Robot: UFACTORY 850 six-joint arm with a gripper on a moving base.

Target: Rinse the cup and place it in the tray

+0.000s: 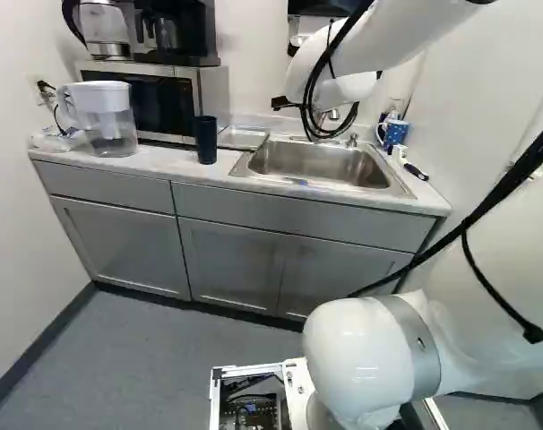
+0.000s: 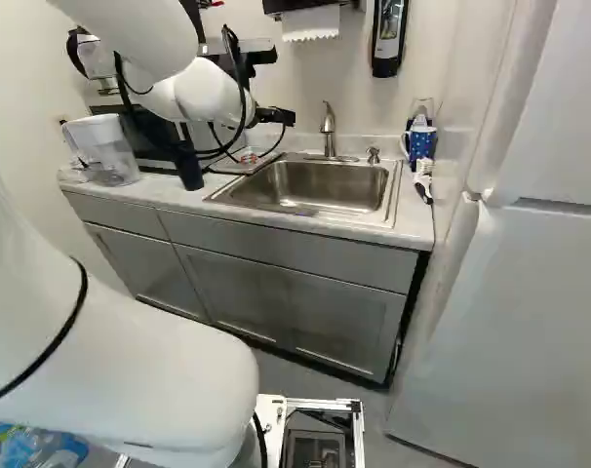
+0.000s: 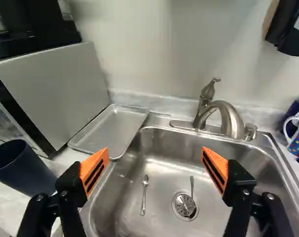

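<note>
A pale marbled desk (image 1: 168, 166) over gray cabinets runs between two walls, a pitcher with a white lid (image 1: 110, 121) standing upright near one end in the left base view. A white item (image 1: 55, 140) lies beside it, too unclear to name. Behind sits a microwave (image 1: 146, 103), with a dark blue cup (image 1: 206, 141) upright near its front corner. A shallow metal tray (image 3: 110, 129) rests between microwave and sink (image 2: 315, 182), the steel basin set into the surface, its curved faucet (image 2: 329, 127) at the rear. Beyond the sink stand a dotted blue mug (image 2: 422, 144) and a small white-and-black item (image 2: 423, 168).
</note>
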